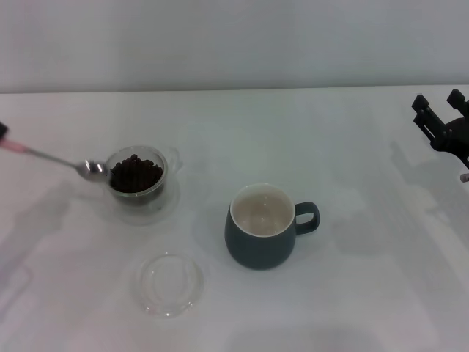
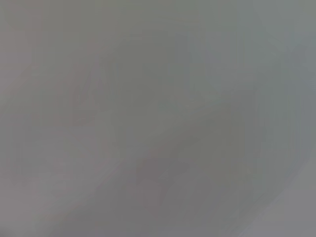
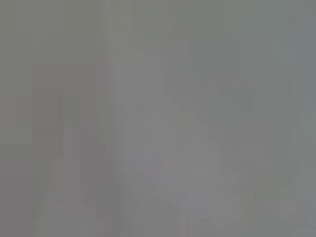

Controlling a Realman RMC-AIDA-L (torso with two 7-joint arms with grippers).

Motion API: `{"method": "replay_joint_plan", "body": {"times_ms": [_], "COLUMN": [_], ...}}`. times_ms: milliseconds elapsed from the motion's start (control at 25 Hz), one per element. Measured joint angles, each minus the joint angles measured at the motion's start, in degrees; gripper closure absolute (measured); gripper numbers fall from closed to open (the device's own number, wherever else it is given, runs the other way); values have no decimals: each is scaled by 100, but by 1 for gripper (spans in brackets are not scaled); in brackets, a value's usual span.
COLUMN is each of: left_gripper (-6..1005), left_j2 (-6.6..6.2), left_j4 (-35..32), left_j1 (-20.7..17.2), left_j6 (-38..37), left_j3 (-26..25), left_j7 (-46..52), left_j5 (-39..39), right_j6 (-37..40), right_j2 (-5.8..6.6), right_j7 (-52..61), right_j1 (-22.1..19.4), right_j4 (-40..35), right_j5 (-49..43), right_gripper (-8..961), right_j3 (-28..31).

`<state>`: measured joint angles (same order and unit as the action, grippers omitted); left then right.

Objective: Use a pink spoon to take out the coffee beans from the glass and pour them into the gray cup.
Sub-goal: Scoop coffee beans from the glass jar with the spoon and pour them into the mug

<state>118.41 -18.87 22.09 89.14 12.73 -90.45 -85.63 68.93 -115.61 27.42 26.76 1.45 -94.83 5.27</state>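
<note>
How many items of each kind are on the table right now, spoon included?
Spoon: 1, the pink spoon, its bowl at the rim of the glass
Drinking vessels: 2, the glass holding the coffee beans, and the gray cup
Flat clear dish: 1, the glass dish
Total: 4

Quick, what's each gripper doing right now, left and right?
Left gripper: holding the pink spoon at the glass.
Right gripper: open, empty, parked at the right edge.
</note>
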Motion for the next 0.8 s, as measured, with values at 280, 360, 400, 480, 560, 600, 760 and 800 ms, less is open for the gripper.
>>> {"method": "replay_joint_plan", "body": {"times_ms": [280, 360, 400, 480, 560, 600, 760, 800], "left_gripper": [869, 870, 870, 870, 870, 870, 870, 869], "left_j2": [-275, -299, -309, -345, -371, -382, -363, -344], "left_j4": [-380, -383, -382, -386, -387, -392, -525, -583], "left_j1": [506, 621, 680, 795, 907, 967, 1118, 1145], "left_j6": [-616, -873, -1024, -1359, -1616, -1747, -2168, -2305], "left_j3": [220, 357, 458, 700, 956, 1096, 1598, 1738], "left_j7": [669, 671, 672, 719, 790, 814, 787, 783], "left_j5": [318, 347, 356, 357, 357, 357, 357, 356], "right_j6": [-20, -18, -12, -8, -16, -29, -41, -38], "right_j2": [-12, -13, -14, -14, -14, -14, -14, -12], "right_j7": [0, 0, 0, 0, 0, 0, 0, 0], "right_j1": [-111, -156, -173, -205, -220, -221, -223, -224], "right_j4": [63, 67, 69, 72, 74, 74, 75, 75], "right_j5": [1, 5, 14, 36, 50, 52, 54, 54], "right_gripper": [244, 244, 244, 244, 244, 244, 244, 244], "right_j3": [9, 9, 9, 9, 9, 9, 9, 9]}}
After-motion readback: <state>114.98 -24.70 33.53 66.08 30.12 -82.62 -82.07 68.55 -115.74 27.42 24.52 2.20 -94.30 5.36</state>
